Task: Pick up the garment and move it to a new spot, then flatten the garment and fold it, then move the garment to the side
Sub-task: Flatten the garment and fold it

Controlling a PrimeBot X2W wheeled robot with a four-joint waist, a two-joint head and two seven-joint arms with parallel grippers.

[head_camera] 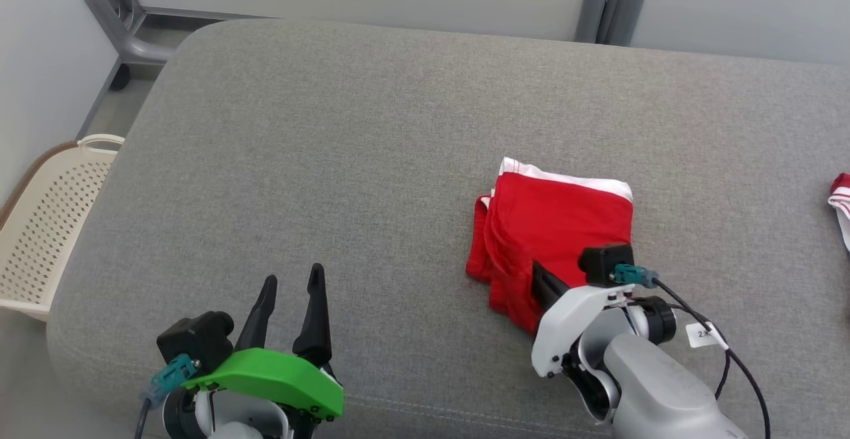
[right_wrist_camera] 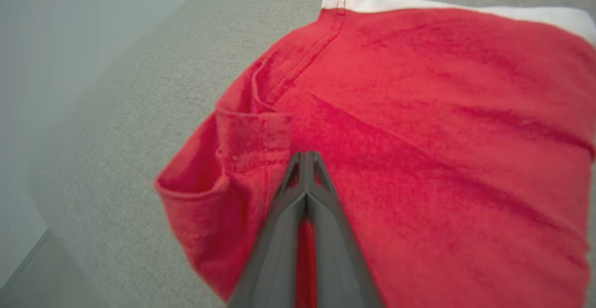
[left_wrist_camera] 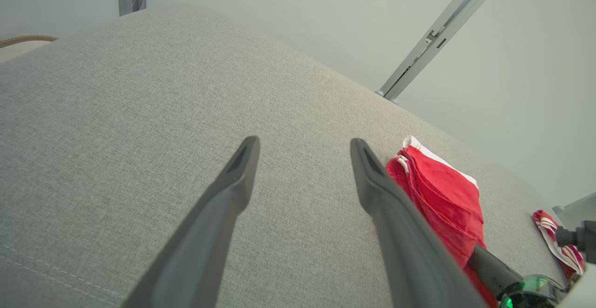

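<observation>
The red garment (head_camera: 558, 226) with a white waistband lies folded on the grey cushion (head_camera: 332, 160), right of centre. My right gripper (head_camera: 538, 267) is at its near edge, and in the right wrist view its fingers (right_wrist_camera: 305, 155) are pressed together, lying over the red cloth (right_wrist_camera: 419, 112); no fold shows pinched between them. My left gripper (head_camera: 293, 274) stands open over bare cushion at the lower left, well apart from the garment. In the left wrist view the open left gripper (left_wrist_camera: 303, 142) frames bare cushion, with the garment (left_wrist_camera: 447, 196) to the right.
Another red and white cloth (head_camera: 840, 206) lies at the cushion's right edge. A cream perforated basket (head_camera: 46, 220) stands on the floor left of the cushion. A grey metal frame (head_camera: 113, 14) runs behind the cushion, against the wall.
</observation>
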